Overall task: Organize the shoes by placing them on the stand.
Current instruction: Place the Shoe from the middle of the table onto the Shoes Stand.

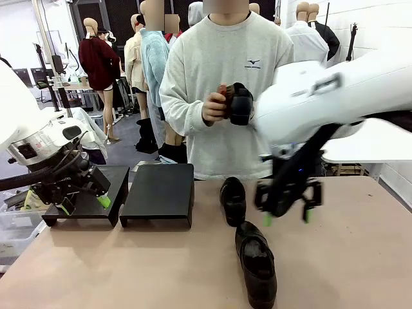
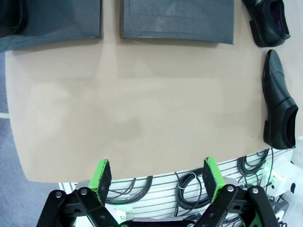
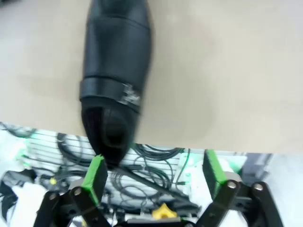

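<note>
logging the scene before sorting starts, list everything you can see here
black glossy leather dress shoes: four seen, black; two on the table right of the risers, one on the left riser, one in the person's hands
matte black low rectangular risers: two, black, side by side on the table's left half, a shoe on the left one, the right one bare
table: one, beige
person: one, pale grey sweatshirt, at the far side
person's hands: one holding the shoe, the other a reddish-brown brush against it
left gripper: one, black with green pads, open and empty, on the robot's side of the left riser
right gripper: one, black with green pads, open and empty, above the table beside the two shoes
</note>
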Robot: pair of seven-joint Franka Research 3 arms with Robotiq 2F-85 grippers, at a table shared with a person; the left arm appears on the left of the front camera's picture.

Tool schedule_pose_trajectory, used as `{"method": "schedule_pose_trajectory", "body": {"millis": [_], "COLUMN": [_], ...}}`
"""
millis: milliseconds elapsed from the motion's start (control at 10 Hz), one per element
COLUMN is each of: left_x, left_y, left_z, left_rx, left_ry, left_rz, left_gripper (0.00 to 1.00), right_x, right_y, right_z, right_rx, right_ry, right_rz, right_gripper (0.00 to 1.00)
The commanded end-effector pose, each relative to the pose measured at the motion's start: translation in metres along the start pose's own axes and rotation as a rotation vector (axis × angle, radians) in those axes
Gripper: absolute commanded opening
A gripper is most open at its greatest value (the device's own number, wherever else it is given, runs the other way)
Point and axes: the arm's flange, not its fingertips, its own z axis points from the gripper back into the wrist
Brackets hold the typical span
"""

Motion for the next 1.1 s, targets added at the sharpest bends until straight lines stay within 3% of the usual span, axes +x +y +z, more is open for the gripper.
{"method": "schedule_pose_trajectory", "body": {"millis": [0, 200, 400, 600, 800, 900, 1000], "left_x": [-0.001, -0.001, 0.0, -0.026, -0.042, -0.047, -0.043], "left_y": [0.0, 0.0, 0.0, -0.06, -0.112, -0.125, -0.113], "left_z": [-0.001, -0.001, 0.0, -0.013, -0.043, -0.055, -0.046], "left_rx": [0.003, 0.003, 0.0, -0.026, -0.07, -0.071, -0.076], "left_ry": [-0.001, -0.001, 0.0, -0.009, 0.052, 0.094, 0.051], "left_rz": [-0.003, -0.003, 0.0, 0.018, 0.14, 0.165, 0.157], "left_gripper": [1.0, 1.0, 1.0, 1.0, 1.0, 1.0, 1.0], "right_x": [-0.013, -0.022, -0.03, -0.027, -0.026, -0.029, -0.027], "right_y": [-0.072, -0.127, -0.151, -0.165, -0.178, -0.183, -0.172], "right_z": [-0.002, -0.002, 0.0, -0.006, -0.013, -0.016, -0.001], "right_rx": [0.059, 0.101, 0.131, 0.166, 0.203, 0.222, 0.161], "right_ry": [-0.008, -0.01, -0.04, -0.051, -0.068, -0.078, -0.042], "right_rz": [0.02, -0.059, -0.078, -0.117, -0.151, -0.171, -0.145], "right_gripper": [1.0, 1.0, 1.0, 1.0, 1.0, 1.0, 1.0]}}
